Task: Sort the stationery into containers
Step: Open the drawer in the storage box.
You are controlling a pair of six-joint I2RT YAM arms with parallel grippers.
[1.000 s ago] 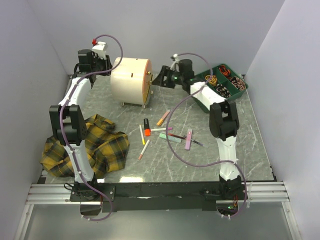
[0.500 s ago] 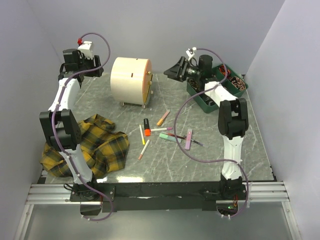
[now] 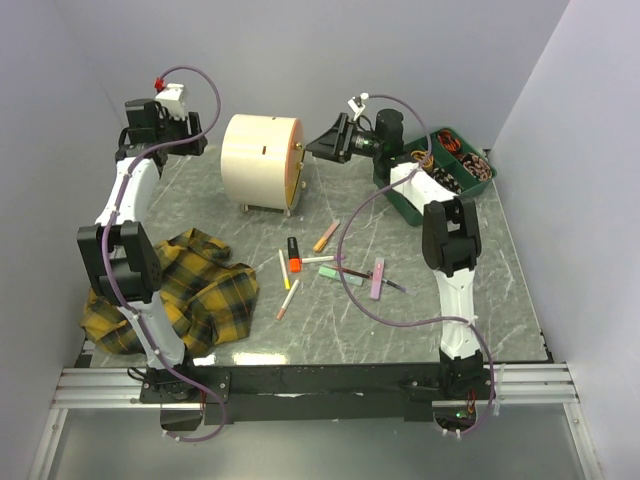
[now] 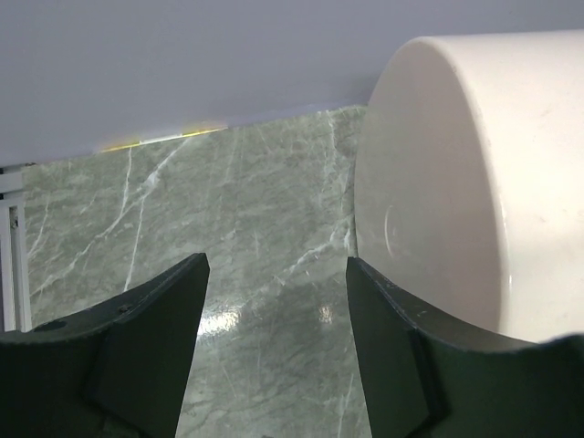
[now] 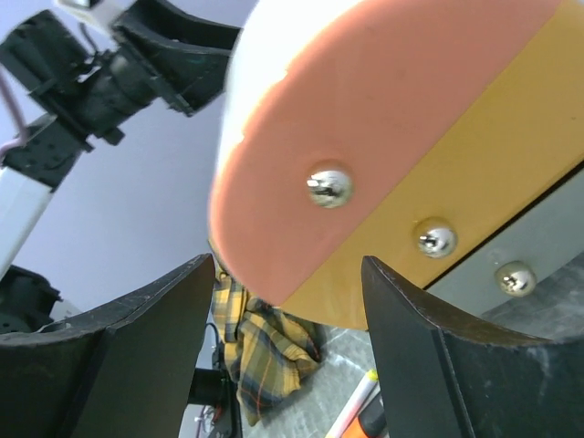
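Note:
The cream drum-shaped chest [image 3: 260, 160] stands at the back of the table, its drawers facing right. In the right wrist view its orange drawer [image 5: 292, 109] and yellow drawer [image 5: 484, 155] are shut, each with a small metal knob. My right gripper [image 3: 318, 148] is open and empty just right of the drawer face, with the jaws [image 5: 287, 265] apart below the orange drawer. My left gripper [image 3: 197, 140] is open and empty left of the drum; the drum's cream back [image 4: 474, 182] shows beside its jaws [image 4: 274, 269]. Several pens and highlighters [image 3: 330, 265] lie scattered mid-table, among them an orange marker [image 3: 293, 254].
The yellow-black plaid cloth [image 3: 180, 290] lies crumpled at the front left and shows in the right wrist view [image 5: 274, 347]. A green tray [image 3: 445, 170] with small items stands at the back right. Grey walls close in the back and sides.
My left gripper drew back left from the drum, then held. My right gripper lifted away, then swung left up to the drum's drawer face. The stationery has not moved.

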